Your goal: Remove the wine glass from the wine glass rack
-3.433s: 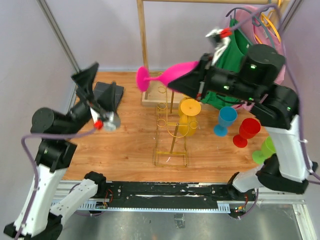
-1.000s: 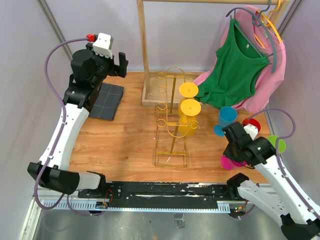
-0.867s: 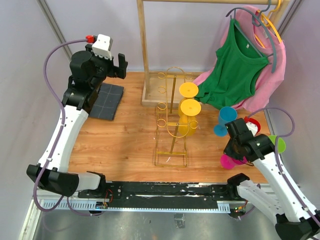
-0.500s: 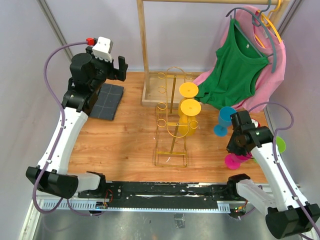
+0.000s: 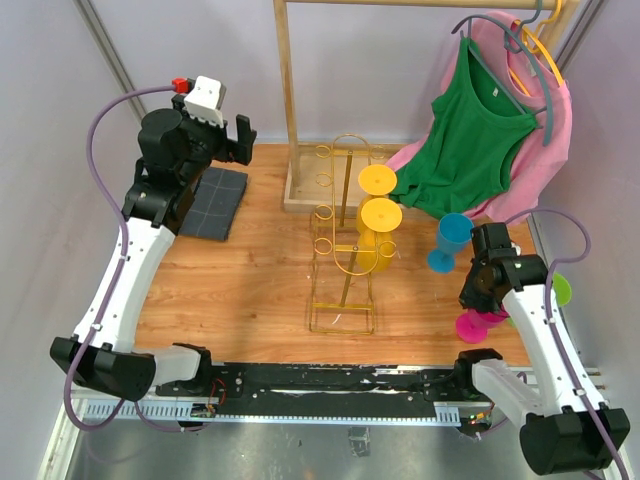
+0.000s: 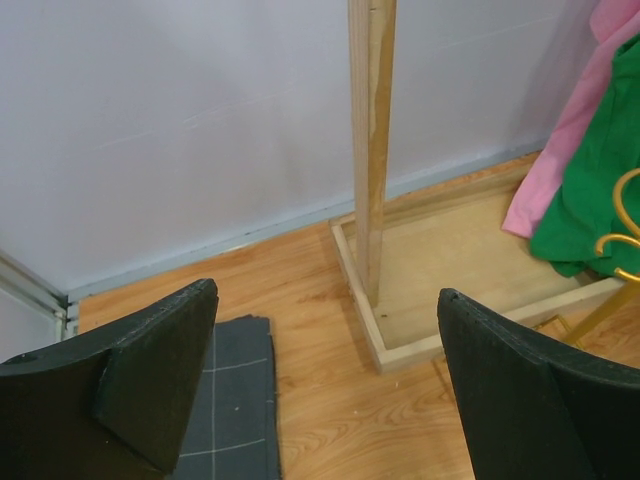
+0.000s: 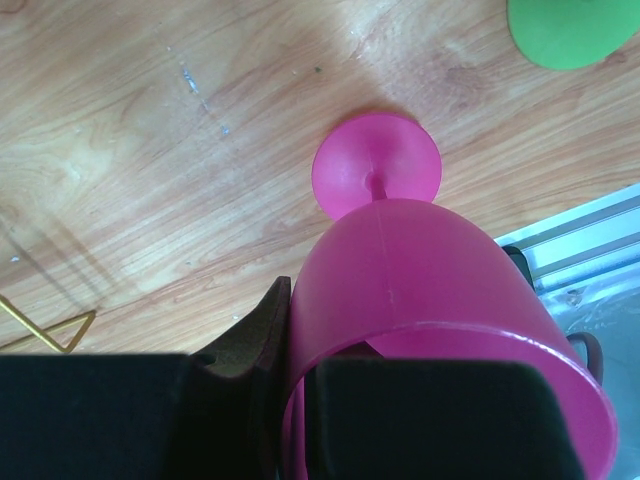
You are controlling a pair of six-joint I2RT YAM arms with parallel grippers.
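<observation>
Two yellow plastic wine glasses (image 5: 380, 215) sit on the thin gold wire wine glass rack (image 5: 347, 290), foot discs facing up. The rack stands mid-table on a light wood-grain tabletop (image 5: 250, 280). Pink translucent plastic wine glass (image 7: 420, 270) is off the rack and well apart from it, at the table's right-front corner. It is upright, round foot apparently flat on the wood, near the metal edge rail (image 7: 580, 230). R gripper (image 7: 292, 345) is clamped on its rim from above, one finger inside the bowl, one outside, wall pinched btwn. Green plastic glass (image 5: 560, 290) is just beside it; blue plastic glass (image 5: 455, 232) stands further back. L gripper (image 6: 325, 300) hangs high over the back-left corner, jaws spread wide, nothing in them. Its wrist cam looks past the tall wooden clothes-rail post (image 6: 370, 150) to the rail's shallow wooden tray base (image 6: 460, 240). Dark grey gridded mat (image 5: 215, 200) lies flat at back left. Green sleeveless top (image 5: 470, 130) and pink garment (image 5: 545, 150) hang on hangers at back right, hems reaching the tray. Pale lilac walls (image 5: 200, 60) close in the back and sides, w/ a slanted metal strut (image 5: 110, 60) at back left.
</observation>
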